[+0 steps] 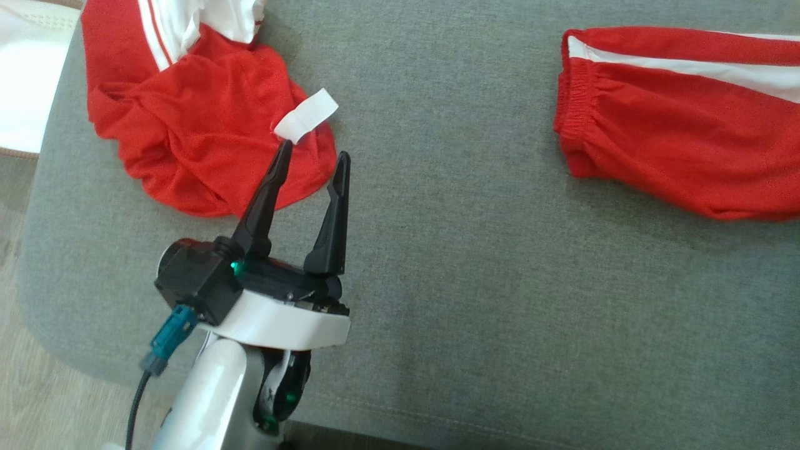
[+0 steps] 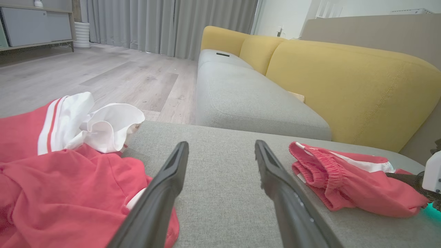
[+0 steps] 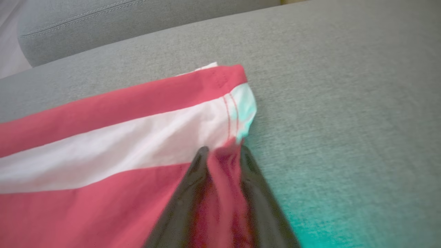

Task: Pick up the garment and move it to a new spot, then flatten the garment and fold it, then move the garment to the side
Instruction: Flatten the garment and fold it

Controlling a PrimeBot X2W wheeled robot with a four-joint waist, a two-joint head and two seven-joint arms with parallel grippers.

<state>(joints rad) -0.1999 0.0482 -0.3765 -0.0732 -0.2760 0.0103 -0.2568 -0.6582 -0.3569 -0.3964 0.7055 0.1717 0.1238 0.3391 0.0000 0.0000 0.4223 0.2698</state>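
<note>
The folded shorts (image 1: 675,156) lie at the right of the grey woven sofa seat (image 1: 469,262). They are smooth red knit with a white side stripe and a gathered elastic waistband (image 1: 578,100). The right end effector (image 3: 224,150) is clamped on a hem corner of the shorts, with red fabric pinched between its fingers. The left end effector (image 1: 315,151) stands with fingers apart, its tips by the edge of a crumpled red-and-white garment (image 1: 187,137) bearing a white label (image 1: 306,115).
</note>
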